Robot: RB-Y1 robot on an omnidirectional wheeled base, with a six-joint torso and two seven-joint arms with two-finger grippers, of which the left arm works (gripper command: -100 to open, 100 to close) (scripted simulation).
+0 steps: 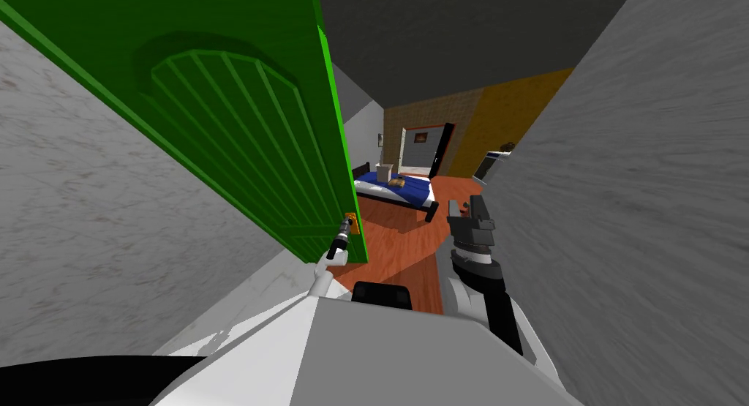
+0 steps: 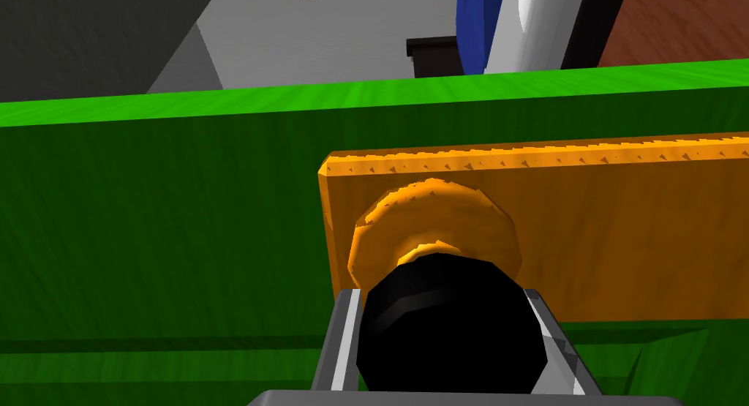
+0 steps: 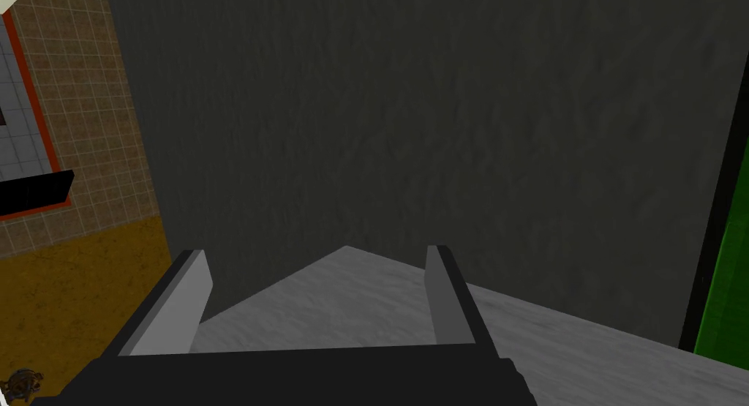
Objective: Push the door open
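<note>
The green door [image 1: 241, 131] stands partly swung in, and a bedroom shows past its free edge. An orange plate [image 2: 622, 233] near that edge carries a black knob [image 2: 446, 328]. My left gripper [image 2: 442, 295] is shut on this knob, one light grey finger [image 2: 344, 336] pressing each side. In the head view the left gripper [image 1: 341, 241] sits at the orange plate [image 1: 353, 223] low on the door's edge. My right gripper [image 1: 468, 208] is raised beside the grey wall on the right, apart from the door. Its fingers [image 3: 183, 299] stand open and hold nothing.
Grey walls close in on the left [image 1: 95, 226] and the right [image 1: 622, 204]. Beyond the doorway lies a red-brown wooden floor [image 1: 402, 241], with a blue-covered bed [image 1: 395, 186] further in. A black far door [image 1: 420, 149] stands in a brick wall.
</note>
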